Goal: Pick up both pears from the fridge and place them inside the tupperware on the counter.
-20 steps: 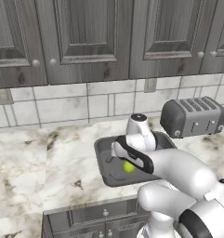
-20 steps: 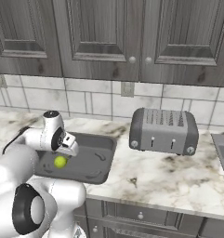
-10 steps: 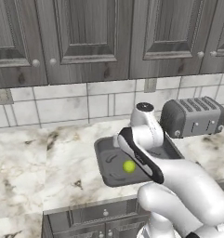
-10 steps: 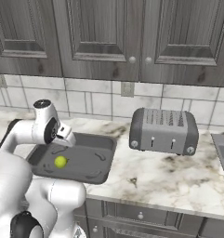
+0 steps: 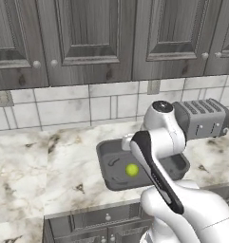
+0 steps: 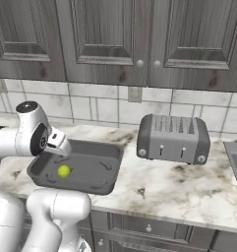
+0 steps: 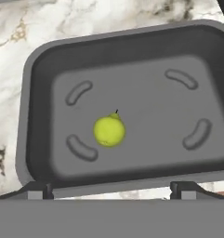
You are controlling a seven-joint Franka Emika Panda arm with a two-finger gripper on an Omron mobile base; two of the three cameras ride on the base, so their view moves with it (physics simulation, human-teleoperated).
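The yellow-green pear (image 7: 109, 130) is seen lying loose on the floor of the tupperware (image 7: 34, 69), which rests on the counter (image 5: 35, 161) beside the toaster (image 6: 173, 138); the gripper (image 7: 111, 188) is held above the container, its jaws spread and empty, touching nothing; one pear is thus judged delivered; the red pear is yet to be fetched from the fridge and placed in the container, so roughly half the task is judged to remain.
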